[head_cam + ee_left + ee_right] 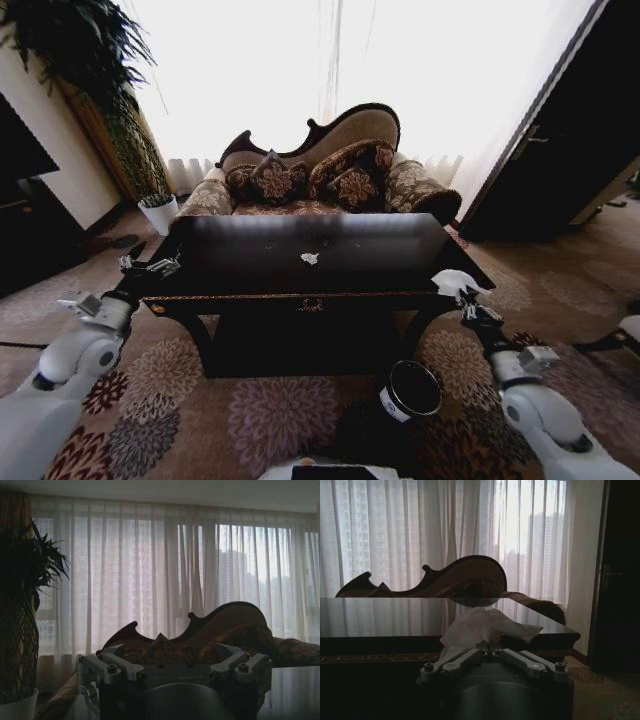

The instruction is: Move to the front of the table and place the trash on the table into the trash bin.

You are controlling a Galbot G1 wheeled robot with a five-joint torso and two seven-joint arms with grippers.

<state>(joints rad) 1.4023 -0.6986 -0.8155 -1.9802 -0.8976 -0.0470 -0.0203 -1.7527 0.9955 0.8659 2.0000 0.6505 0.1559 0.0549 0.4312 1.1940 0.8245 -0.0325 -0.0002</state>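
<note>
**A:** At table's front right corner: right hand [462, 293] clamped on a white paper wad [485, 627], just past the table [250, 250] edge.
**B:** Other trash?
**A:** One small white wad [310, 258] mid-table. Trash bin [410, 390] on the carpet below, upright, near the right front leg.
**B:** Left hand?
**A:** Left hand [150, 266] at the front left corner, fingers spread, holding nothing. Sofa [320, 170] behind the table.

Bin [411, 391] before table [250, 290], right-ish.
</note>
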